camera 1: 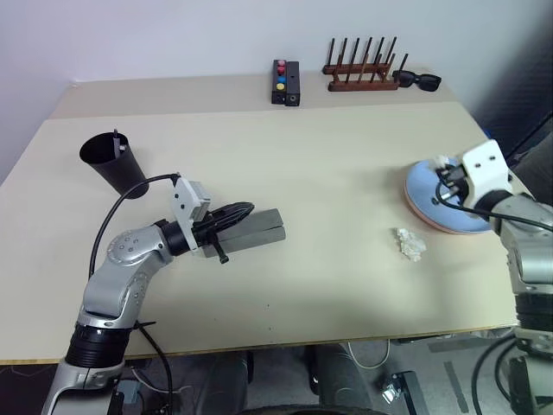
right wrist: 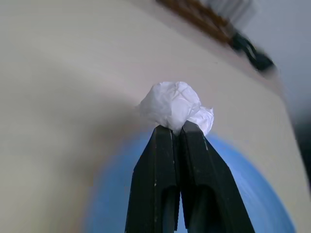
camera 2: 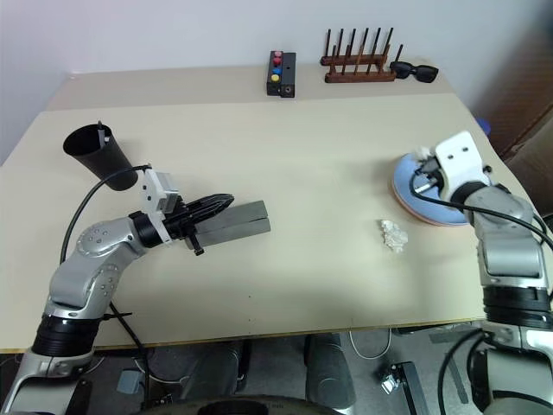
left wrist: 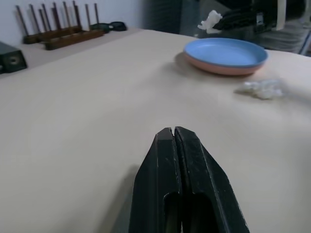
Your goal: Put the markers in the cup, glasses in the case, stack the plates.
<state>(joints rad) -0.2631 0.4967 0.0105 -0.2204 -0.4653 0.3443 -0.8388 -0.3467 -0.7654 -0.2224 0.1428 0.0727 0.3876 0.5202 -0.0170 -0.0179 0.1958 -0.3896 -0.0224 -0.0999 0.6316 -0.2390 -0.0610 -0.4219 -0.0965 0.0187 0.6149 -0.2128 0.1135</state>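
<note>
Two stiff round plates (left wrist: 225, 56), light blue stacked on pink, want a rim grip, while the right gripper (right wrist: 178, 127) pinches crumpled white tissue (right wrist: 176, 106).

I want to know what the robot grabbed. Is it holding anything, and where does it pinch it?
The right gripper pinches a crumpled white paper wad by its near edge, above the blue plate. The left gripper is shut on nothing.

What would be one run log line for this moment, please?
left gripper: shut, empty, by grey case | right gripper: shut on white paper wad, over blue plate stacked on pink plate
</note>
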